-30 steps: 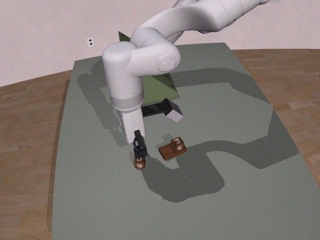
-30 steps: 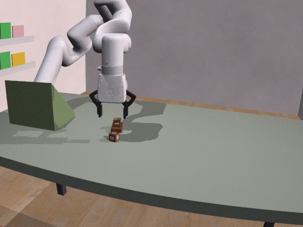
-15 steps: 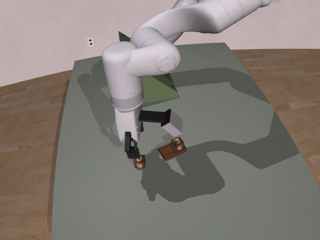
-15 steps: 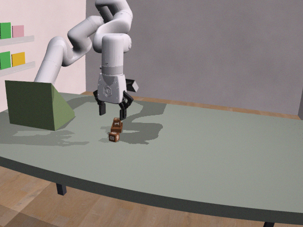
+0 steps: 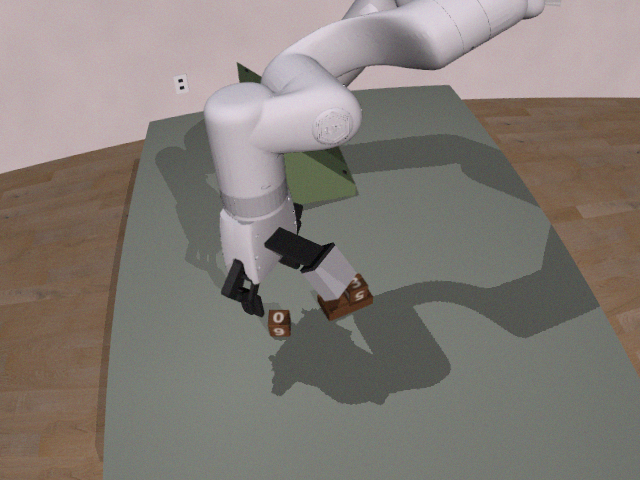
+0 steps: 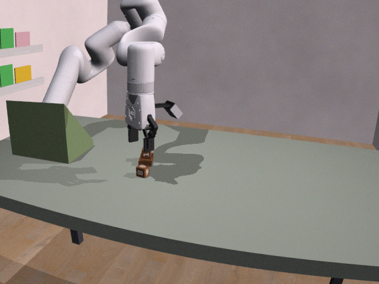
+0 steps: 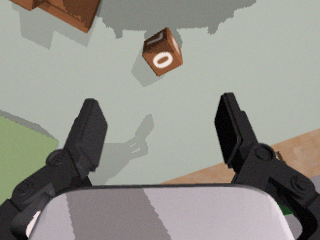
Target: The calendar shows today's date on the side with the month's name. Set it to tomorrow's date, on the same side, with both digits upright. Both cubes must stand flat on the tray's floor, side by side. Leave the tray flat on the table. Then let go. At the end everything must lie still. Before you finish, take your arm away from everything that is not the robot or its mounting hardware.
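In the top view, the loose brown wooden cube with white digits (image 5: 279,323) (image 6: 142,171) (image 7: 163,52) stands on the grey-green table (image 5: 206,413) (image 6: 260,198) (image 7: 185,105), outside the tray, with a 0 on its upper face. Between two and three o'clock from it lies the shallow brown wooden tray (image 5: 351,308) (image 6: 145,162) (image 7: 75,17), flat on the table, bearing the second brown wooden cube (image 5: 358,289) (image 6: 146,153) at its right-hand end, a 3 on top and a 5 on the near side. The black-fingered gripper (image 5: 272,285) (image 6: 141,141) (image 7: 159,109) hangs toward eleven o'clock of the loose cube, and a light grey box (image 5: 330,271) (image 6: 174,110) on its black bracket covers part of the tray. In the exterior view, the tray sits at one o'clock from the loose cube, which shows an 8 on one side; the gripper is above both, apart from the loose cube. In the wrist view, the fingers are spread wide with nothing between them; the loose cube lies beyond the fingertips at twelve o'clock, its darker face perhaps a 1 or a 7. The tray's corner shows toward ten o'clock, and the green wedge-shaped block (image 5: 320,175) (image 6: 38,131) (image 7: 22,155) toward eight.
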You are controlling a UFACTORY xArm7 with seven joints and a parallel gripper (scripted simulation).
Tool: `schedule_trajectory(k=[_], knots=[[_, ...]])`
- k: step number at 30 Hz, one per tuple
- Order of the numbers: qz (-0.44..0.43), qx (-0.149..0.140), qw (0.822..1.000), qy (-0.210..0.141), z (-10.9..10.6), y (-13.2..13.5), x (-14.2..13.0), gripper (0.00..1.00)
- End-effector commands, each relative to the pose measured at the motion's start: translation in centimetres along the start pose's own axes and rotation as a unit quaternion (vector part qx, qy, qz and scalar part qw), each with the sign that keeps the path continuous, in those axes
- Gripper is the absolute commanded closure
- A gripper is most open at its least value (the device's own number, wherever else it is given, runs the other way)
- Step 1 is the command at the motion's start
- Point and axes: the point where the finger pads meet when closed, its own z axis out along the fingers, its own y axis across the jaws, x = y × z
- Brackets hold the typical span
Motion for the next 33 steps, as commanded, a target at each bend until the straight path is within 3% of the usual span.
schedule_trajectory(k=[1,5,13,16,18,21,31,33], knots=[[0.087,0.000,0.996,-0.003,-0.24,0.16,0.00,0.00],[0.125,-0.001,0.992,-0.003,-0.25,0.16,0.01,0.00],[0.255,-0.002,0.967,-0.003,-0.32,0.20,0.07,0.00],[0.260,-0.002,0.966,-0.003,-0.32,0.20,0.08,0.00],[0.316,-0.003,0.949,-0.003,-0.35,0.22,0.11,0.00],[0.342,-0.003,0.940,-0.003,-0.37,0.23,0.13,0.00],[0.475,-0.004,0.880,-0.002,-0.47,0.29,0.24,0.00],[0.475,-0.004,0.880,-0.002,-0.47,0.29,0.24,0.00]])
